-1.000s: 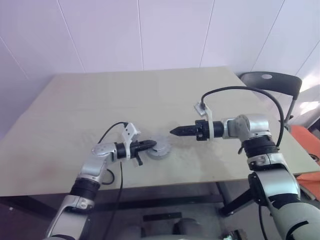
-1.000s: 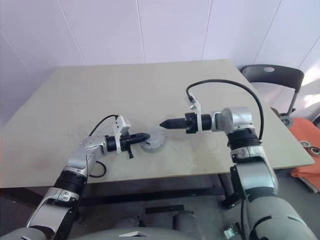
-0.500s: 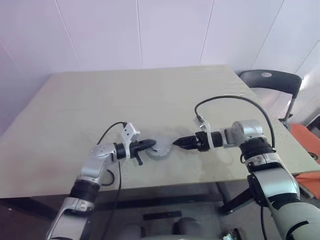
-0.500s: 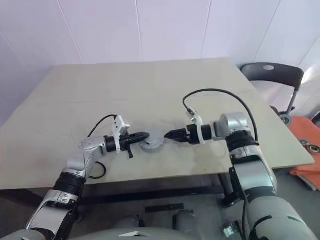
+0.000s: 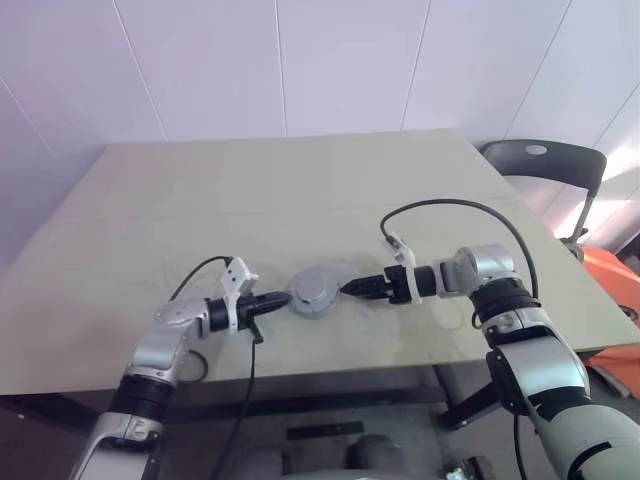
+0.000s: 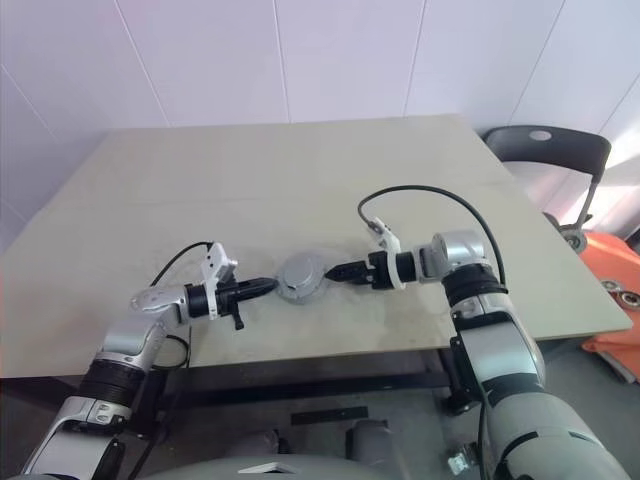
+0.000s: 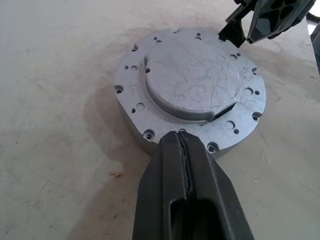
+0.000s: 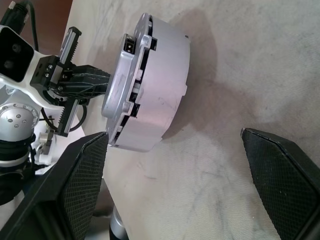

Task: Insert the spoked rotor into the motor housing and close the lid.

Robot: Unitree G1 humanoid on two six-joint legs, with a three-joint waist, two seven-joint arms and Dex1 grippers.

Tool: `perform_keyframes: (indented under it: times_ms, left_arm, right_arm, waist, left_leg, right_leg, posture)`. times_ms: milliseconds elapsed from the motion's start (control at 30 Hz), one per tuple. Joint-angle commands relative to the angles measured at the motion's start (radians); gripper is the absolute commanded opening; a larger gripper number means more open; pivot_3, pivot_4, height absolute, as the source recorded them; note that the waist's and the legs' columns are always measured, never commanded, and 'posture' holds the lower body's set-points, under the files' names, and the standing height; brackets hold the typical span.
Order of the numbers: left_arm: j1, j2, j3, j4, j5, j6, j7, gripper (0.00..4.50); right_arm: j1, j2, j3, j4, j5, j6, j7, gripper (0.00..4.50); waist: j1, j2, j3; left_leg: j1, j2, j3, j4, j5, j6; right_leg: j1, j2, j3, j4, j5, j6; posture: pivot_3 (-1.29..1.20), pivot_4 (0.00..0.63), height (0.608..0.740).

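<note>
Both arms are built of rounded silver-grey segments joined by black rings. Each ends in a black wrist section with a small white bracket on top, from which a black cable loops back along the arm. The left gripper [image 7: 186,150] has smooth, tapered black fingers. The right gripper [image 8: 175,170] has black fingers with finely cross-hatched inner pads [image 8: 85,175].

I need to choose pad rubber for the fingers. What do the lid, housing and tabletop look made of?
The lid looks like bare grey metal, matte, with fine scratches and small drilled holes. The motor housing under it seems smooth satin-silver metal, with a soft sheen on its wall. The table looks like pale matte laminate or wood, faintly mottled.
</note>
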Motion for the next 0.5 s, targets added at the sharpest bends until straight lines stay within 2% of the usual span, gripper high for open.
perform_keyframes:
  times_ms: [33, 233, 500]
  left_arm:
    - [0.006, -0.010, -0.025, 0.027, 0.024, 0.018, 0.018, 0.00]
    - [0.005, -0.019, -0.026, 0.033, 0.025, 0.013, 0.026, 0.00]
    - [0.010, -0.021, -0.026, 0.031, 0.025, 0.016, 0.027, 0.00]
  right_arm:
    - [-0.017, 0.007, 0.001, -0.022, -0.002, -0.013, 0.004, 4.44]
    - [-0.002, 0.018, 0.003, -0.032, -0.015, -0.031, -0.011, 4.44]
    - [0.011, 0.095, -0.055, -0.042, 0.006, -0.012, -0.079, 4.44]
  waist:
    - [0.001, 0.000, 0.000]
    - [0.001, 0.000, 0.000]
    - [-0.001, 0.000, -0.001]
  left_leg:
    - [0.000, 0.000, 0.000, 0.000, 0.000, 0.000]
    - [0.001, 0.000, 0.000, 0.000, 0.000, 0.000]
    - [0.001, 0.000, 0.000, 0.001, 0.000, 0.000]
  right_leg:
    - [0.000, 0.000, 0.000, 0.000, 0.000, 0.000]
    - [0.001, 0.000, 0.000, 0.000, 0.000, 0.000]
    - [0.002, 0.000, 0.001, 0.001, 0.000, 0.000]
  posture:
    - [0.00, 0.000, 0.740]
    - [0.00, 0.000, 0.740]
    - [0.00, 0.000, 0.740]
